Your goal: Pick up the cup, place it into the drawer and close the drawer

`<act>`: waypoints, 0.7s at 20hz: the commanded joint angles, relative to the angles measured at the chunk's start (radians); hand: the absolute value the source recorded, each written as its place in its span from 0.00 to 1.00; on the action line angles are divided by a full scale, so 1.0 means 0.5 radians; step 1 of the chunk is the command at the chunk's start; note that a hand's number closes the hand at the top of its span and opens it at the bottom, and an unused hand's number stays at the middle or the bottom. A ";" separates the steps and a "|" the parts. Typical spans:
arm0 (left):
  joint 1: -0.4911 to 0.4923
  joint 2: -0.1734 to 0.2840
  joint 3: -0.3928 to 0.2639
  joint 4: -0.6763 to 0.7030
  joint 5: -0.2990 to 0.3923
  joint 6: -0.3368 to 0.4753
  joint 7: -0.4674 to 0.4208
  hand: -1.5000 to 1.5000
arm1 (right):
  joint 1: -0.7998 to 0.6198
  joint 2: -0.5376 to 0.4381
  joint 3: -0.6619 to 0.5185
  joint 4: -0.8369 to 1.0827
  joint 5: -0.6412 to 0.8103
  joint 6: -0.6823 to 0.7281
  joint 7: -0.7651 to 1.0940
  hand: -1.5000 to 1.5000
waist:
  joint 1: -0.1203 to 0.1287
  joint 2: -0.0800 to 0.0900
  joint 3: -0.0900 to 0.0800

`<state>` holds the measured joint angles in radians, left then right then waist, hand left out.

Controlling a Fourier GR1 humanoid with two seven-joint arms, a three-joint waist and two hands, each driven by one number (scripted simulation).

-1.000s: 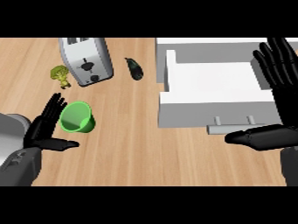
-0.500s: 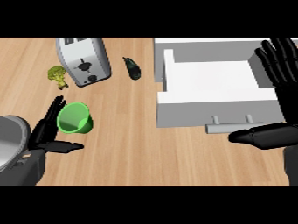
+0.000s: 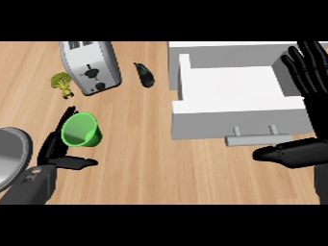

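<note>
**Green cup beside the left hand, drawer standing open**

Nearest the lower edge, the left hand (image 3: 58,151) comes up from the bottom left on its grey forearm. Its fingers run straight up along the left side of the green cup (image 3: 82,129), and its thumb juts out to the right just under the cup's base. The hand is spread wide and is not curled round the cup; whether the fingers touch the cup's wall cannot be told. The cup stands upright on the wooden counter (image 3: 145,163), with its open mouth facing up toward the view.

At the lower right, the right hand (image 3: 315,96) is held open with its fingers straight and pointing away, and its thumb stretches to the left below the drawer's front. It holds nothing.

Just beyond that thumb is the white drawer (image 3: 230,91), pulled out and open, with a grey bar handle (image 3: 255,139) on its near face.

Farther off on the left stands a silver toaster (image 3: 90,67). A small piece of broccoli (image 3: 62,83) lies to its left, and a dark eggplant (image 3: 145,75) lies to its right, between the toaster and the drawer.

No brand, label or writing can be read on any of these things.
</note>
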<state>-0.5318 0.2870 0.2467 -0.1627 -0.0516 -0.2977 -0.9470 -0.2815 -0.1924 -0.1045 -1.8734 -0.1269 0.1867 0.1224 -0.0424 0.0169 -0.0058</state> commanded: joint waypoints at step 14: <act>-0.067 -0.053 0.034 -0.160 -0.001 0.125 -0.383 1.00 | -0.012 0.001 -0.003 0.065 0.046 -0.009 -0.042 0.00 | -0.008 0.009 -0.001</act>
<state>-0.5642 0.2486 0.2487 -0.2182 -0.0509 -0.2960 -0.9943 -0.2975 -0.1958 -0.1113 -1.8425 -0.1173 0.1850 0.1138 -0.0445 0.0192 -0.0064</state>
